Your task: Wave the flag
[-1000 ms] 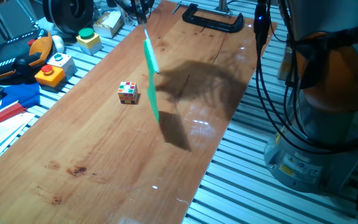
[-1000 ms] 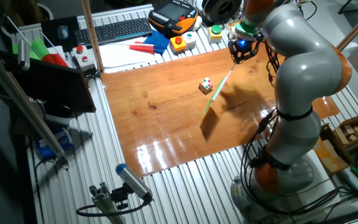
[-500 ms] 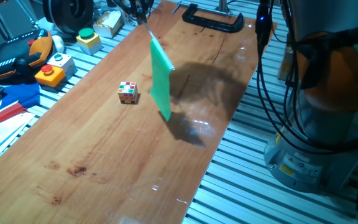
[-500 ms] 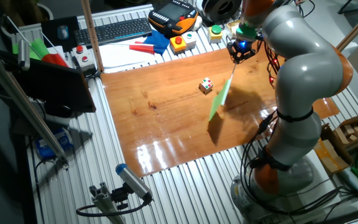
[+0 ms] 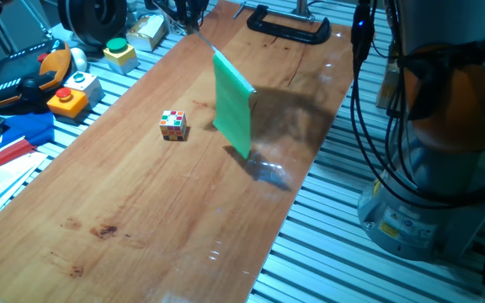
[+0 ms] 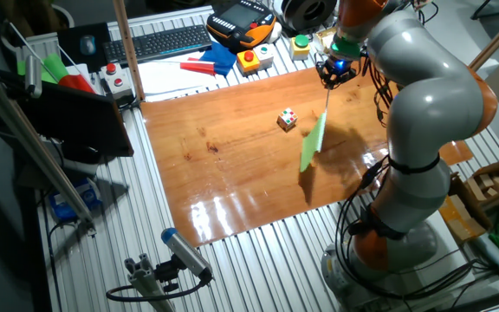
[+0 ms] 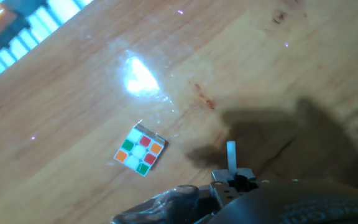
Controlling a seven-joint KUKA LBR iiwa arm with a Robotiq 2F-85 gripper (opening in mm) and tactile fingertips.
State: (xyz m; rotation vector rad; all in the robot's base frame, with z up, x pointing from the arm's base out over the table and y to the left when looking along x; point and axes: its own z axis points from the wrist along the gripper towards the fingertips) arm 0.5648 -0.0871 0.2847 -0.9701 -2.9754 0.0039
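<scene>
Flag point(image 5: 233, 102) hangs off its stick from the end effector point(image 6: 336, 71), which is clamped on the stick's top so the green sheet swings free above the wooden surface point(image 5: 141, 202), at about three o'clock from the puzzle cube point(image 5: 173, 124).

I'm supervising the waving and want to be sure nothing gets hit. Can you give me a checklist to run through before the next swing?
1. Flag held by the gripper at its stick: ok, it hangs from the hand in both fixed views.
2. Flag off the table: ok, its shadow lies apart on the wood.
3. Puzzle cube apart from the flag: ok, a gap shows.
4. Black clamp outside the swing: cannot tell.
5. Grip firm: cannot tell, the fingers are barely visible in the hand view.
</scene>
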